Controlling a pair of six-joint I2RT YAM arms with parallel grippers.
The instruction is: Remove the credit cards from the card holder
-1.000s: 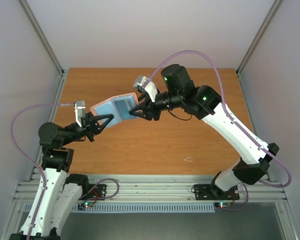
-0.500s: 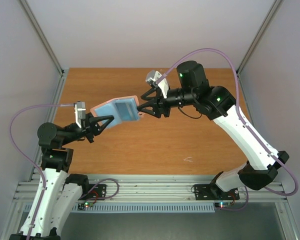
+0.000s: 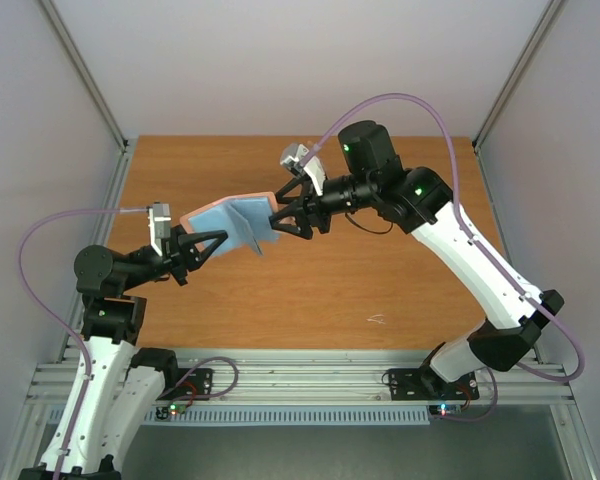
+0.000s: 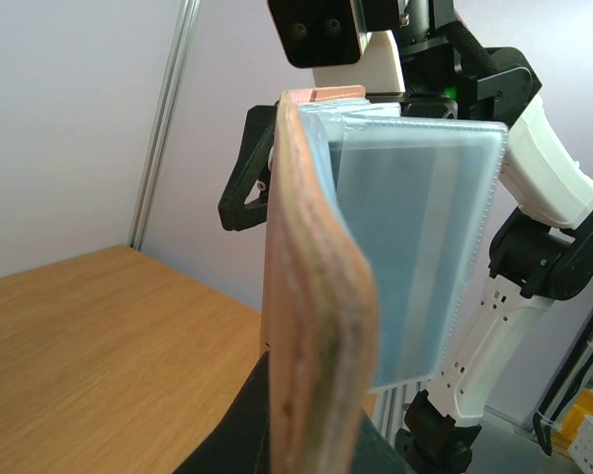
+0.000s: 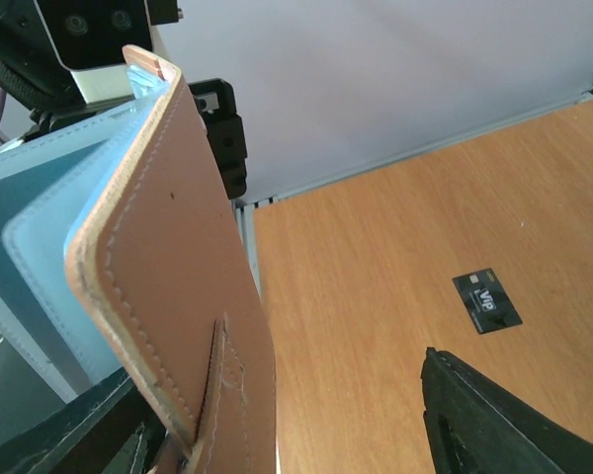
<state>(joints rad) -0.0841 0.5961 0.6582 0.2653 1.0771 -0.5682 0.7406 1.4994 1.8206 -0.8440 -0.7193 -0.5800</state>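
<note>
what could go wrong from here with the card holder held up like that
The card holder hangs above the table, pinched at one end by the left gripper alone; it could slip or fold shut. The open right gripper sits right at the brown cover, so closing might pinch the cover, not a card.

One card holder (image 3: 228, 220), one dark card (image 5: 486, 301)

White arms (image 3: 470, 262), black joints (image 3: 98, 266), lilac cables (image 3: 386, 97), green lights (image 3: 348, 150)

Wood table (image 3: 380, 290), pale walls (image 3: 280, 60), alu frame (image 3: 310, 372)
</note>
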